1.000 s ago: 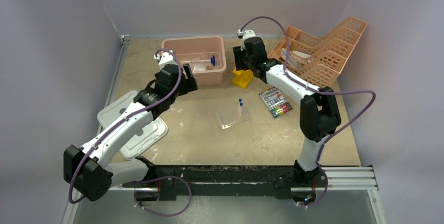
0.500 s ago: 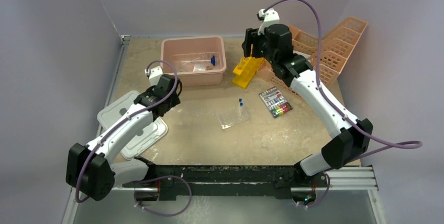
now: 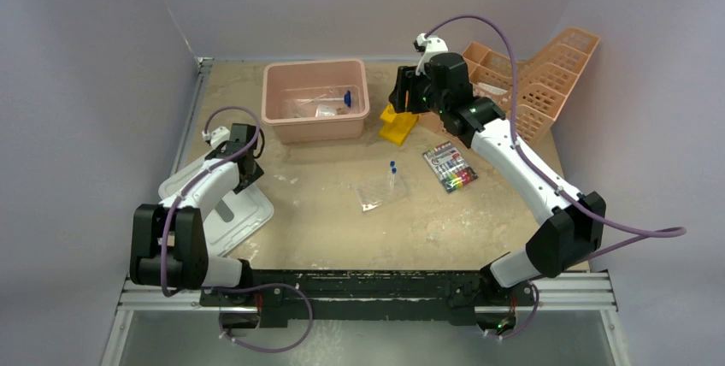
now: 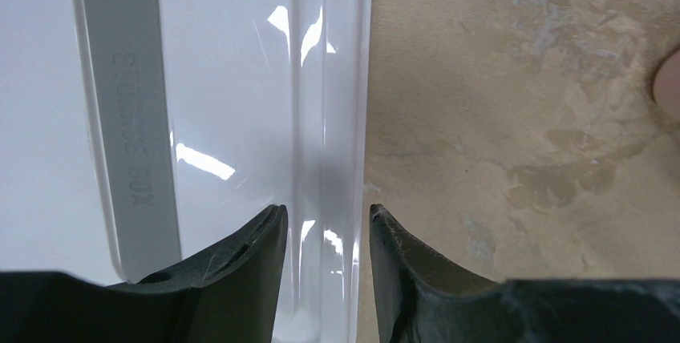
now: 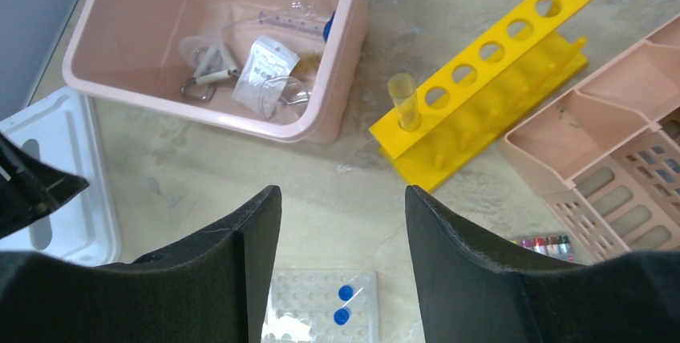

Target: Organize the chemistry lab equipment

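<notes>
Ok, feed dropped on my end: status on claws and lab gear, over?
Left claw open astride white plastic storage-box lid edge. Right claw open, empty, over table. Clear well plate with two blue-capped tubes loose on table. No obstruction seen.

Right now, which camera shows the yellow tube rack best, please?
Right wrist: the yellow tube rack shows whole, holes and one tube clear. Top external has it small, partly behind the right arm; left wrist lacks it.

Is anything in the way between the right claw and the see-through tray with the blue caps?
No, nothing visible. The right gripper is open, and only bare table shows between it and the well plate.
</notes>
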Controlling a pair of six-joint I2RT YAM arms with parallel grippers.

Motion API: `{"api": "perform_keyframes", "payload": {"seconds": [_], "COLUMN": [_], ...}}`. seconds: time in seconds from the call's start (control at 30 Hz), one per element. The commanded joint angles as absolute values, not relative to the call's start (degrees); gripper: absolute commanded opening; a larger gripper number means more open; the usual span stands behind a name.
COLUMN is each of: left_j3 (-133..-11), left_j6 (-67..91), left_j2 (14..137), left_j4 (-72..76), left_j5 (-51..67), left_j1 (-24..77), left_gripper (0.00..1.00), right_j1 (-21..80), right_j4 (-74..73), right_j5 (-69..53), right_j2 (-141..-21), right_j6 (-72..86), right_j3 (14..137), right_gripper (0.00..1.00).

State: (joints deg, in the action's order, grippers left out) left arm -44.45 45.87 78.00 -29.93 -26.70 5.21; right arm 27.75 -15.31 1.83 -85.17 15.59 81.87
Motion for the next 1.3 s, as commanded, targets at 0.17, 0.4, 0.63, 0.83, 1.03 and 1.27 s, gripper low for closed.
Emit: {"api": "perform_keyframes", "payload": {"seconds": [0.17,0.4,0.63,0.83,1.03,1.27], "left_j3": [-45.8,-47.4,-46.4,-47.6,-48.4,-49.1], "left_j6": [42.3,41.3,42.4,43.0,45.2,47.3], "left_j2": [84.1,87.7,88.3,80.3,69.3,59.2], "left_j4": [-23.0,-22.8,-22.2,-23.7,-25.8,-26.8], "left_j5": [-22.0,-20.7,-18.3,-18.8,-17.5,-16.9], "left_j1": [1.6,1.2,1.2,1.3,1.4,1.4], "left_gripper": [0.33,0.26,0.11,0.03,0.02,0.01], "right_j1": [27.8,27.8,27.8,27.8,27.9,31.7], "right_j4": [-15.2,-15.1,-15.2,-11.5,-8.8,-8.8], "right_j5": [-1.6,-2.0,-1.7,-6.3,-15.0,-18.1], "right_j2": [-87.8,-88.8,-88.8,-86.2,-85.7,-86.0], "right_j6": [17.8,18.1,18.5,18.9,18.8,17.7], "right_j3": [86.4,87.1,86.8,84.1,83.0,83.6], "right_gripper": [0.59,0.59,0.59,0.6,0.61,0.62]}}
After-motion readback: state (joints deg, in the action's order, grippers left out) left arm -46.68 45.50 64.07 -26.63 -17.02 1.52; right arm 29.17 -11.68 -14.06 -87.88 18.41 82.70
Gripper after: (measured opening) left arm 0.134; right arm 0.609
